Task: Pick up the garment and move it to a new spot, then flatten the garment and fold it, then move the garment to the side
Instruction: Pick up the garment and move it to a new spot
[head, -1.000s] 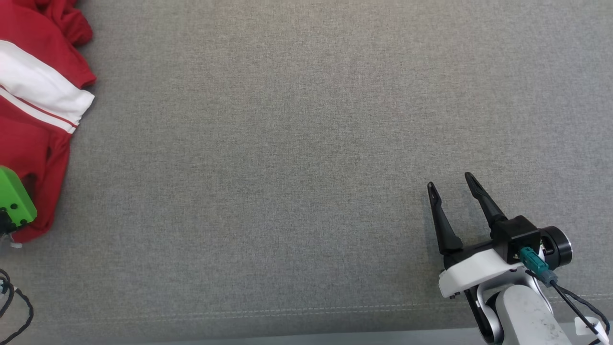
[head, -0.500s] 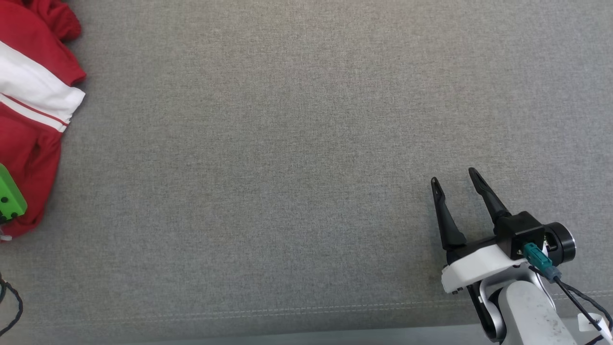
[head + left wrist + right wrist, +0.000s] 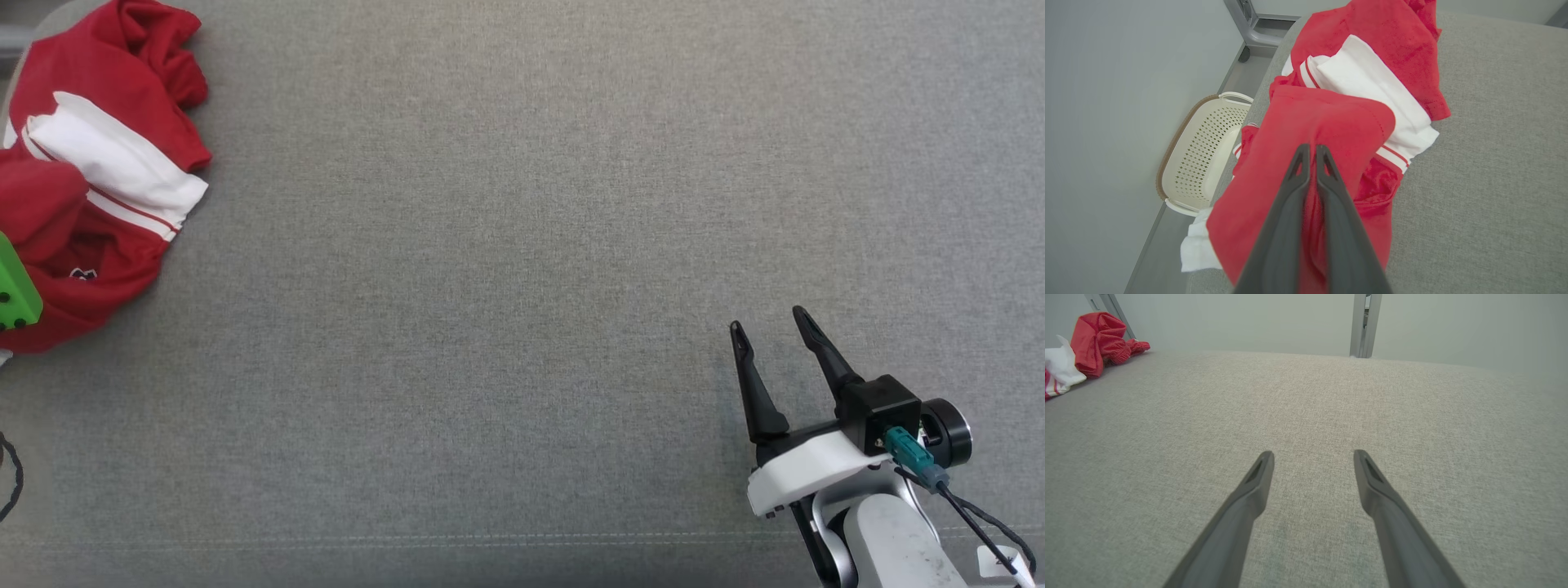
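Since a second ago the left gripper [image 3: 1312,153] has closed tight on a red fold of the garment [image 3: 106,188], and that fold now stands raised over the white band. The garment lies crumpled at the grey cushion's [image 3: 522,245] left end, its heap running along that edge, with a cream basket [image 3: 1204,151] on the floor beyond. The right gripper [image 3: 768,319], fingers spread and empty, is over the cushion's near right part, well apart from the cloth. The left arm is lifting the fold at the cushion's left end.
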Robot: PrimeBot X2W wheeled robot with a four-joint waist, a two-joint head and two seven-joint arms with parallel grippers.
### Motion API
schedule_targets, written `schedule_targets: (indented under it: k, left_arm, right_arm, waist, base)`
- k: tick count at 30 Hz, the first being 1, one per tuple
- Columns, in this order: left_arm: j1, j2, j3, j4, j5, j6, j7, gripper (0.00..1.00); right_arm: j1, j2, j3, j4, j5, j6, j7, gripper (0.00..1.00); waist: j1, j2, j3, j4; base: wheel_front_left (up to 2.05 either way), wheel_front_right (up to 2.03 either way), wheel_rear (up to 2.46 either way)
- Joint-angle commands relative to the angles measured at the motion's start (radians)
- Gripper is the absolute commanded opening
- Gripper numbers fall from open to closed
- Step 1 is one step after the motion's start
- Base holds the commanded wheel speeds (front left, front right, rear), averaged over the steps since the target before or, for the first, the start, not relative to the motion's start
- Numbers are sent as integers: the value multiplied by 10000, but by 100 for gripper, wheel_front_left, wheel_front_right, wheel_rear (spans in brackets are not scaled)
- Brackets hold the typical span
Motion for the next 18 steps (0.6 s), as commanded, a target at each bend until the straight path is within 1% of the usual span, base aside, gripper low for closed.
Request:
schedule_targets:
  k: [1, 4, 10, 15, 18]
  left_arm:
    - [-238, -48, -62, -134, 20, -106, -80, 0]
    - [-384, -98, -209, -338, -3, -309, -140, 0]
    - [-638, -396, -578, -800, -175, -602, 47, 0]
    - [-709, -866, -938, -1240, -330, -741, 146, 0]
    - [-699, -1213, -1202, -1480, -392, -792, 102, 0]
  right_arm:
    - [144, 27, -16, 30, 54, -3, -28, 100]
    - [298, 56, -27, 108, 132, -3, -28, 100]
    - [651, 107, -90, 194, 269, -3, -28, 100]
    - [956, 136, -176, 222, 371, -3, -28, 100]
    - [1082, 145, -151, 197, 463, -3, -28, 100]
  waist:
    - [0, 0, -569, 163]
    - [0, 0, -963, 179]
    - [0, 0, -1840, 115]
    - [0, 0, -2539, -81]
    - [0, 0, -2840, -314]
  base:
    - [0, 0, 0]
    - [0, 0, 0]
    - [0, 0, 0]
    - [0, 0, 0]
    - [0, 0, 0]
